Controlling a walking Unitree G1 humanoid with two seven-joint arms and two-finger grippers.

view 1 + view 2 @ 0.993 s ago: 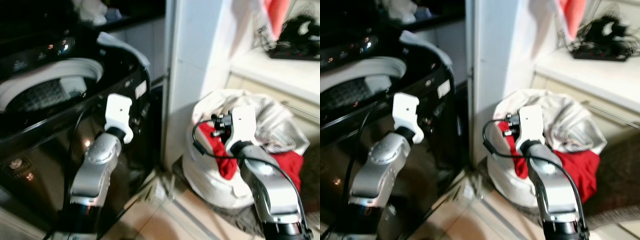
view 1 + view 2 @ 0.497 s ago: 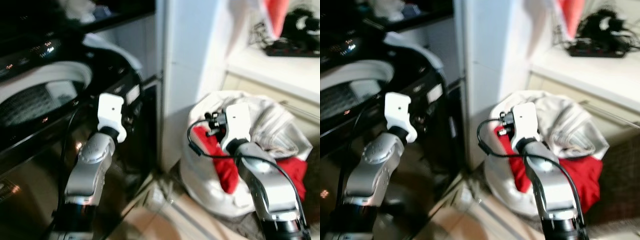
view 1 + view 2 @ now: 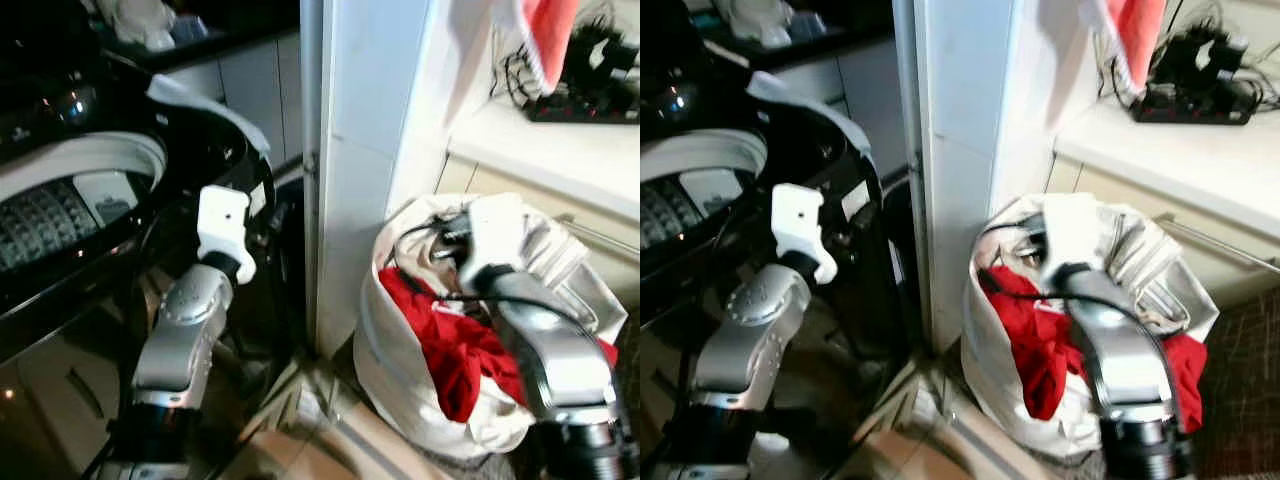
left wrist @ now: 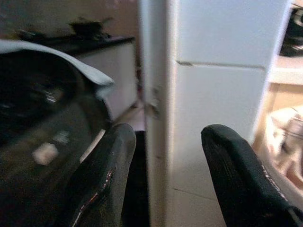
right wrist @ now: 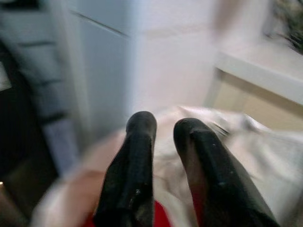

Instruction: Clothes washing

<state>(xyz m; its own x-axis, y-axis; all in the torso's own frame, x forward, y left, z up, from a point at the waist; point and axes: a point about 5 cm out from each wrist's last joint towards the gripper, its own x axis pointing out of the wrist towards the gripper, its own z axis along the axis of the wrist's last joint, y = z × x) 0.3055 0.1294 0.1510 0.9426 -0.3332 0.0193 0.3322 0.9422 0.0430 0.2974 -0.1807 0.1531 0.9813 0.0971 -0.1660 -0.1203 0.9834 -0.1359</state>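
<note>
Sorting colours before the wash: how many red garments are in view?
2: a red cloth in the white laundry bag, another reddish cloth hanging above the counter. More may be buried.

A white tiled pillar point(image 3: 370, 150) rises from the tiled floor point(image 3: 330, 440), beside a pale counter point(image 3: 560, 140) with drawers.
</note>
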